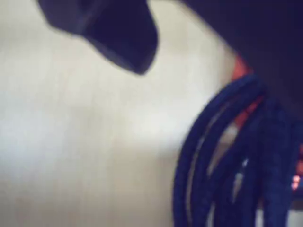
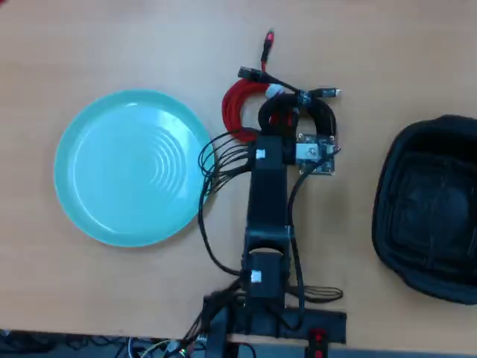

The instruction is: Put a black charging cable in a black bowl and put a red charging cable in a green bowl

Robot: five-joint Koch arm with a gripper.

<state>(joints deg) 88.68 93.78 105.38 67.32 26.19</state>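
A: What are the jaws doing?

B: Hard to say. In the wrist view one dark jaw tip hangs blurred at the top, apart from the black charging cable (image 1: pixel 227 161), whose loops fill the lower right. I cannot tell whether they stand wide, narrow or hold anything. In the overhead view the arm covers them.

A: Where do the cables lie?

B: In the overhead view the black charging cable (image 2: pixel 322 113) is coiled on the table (image 2: pixel 112 37) right at the arm's head, with the red charging cable (image 2: pixel 237 106) touching it on its left, one red plug pointing up.

A: The bowls?

B: The green bowl (image 2: pixel 134 168) sits left of the arm. The black bowl (image 2: pixel 432 209) sits at the right edge, partly cut off.
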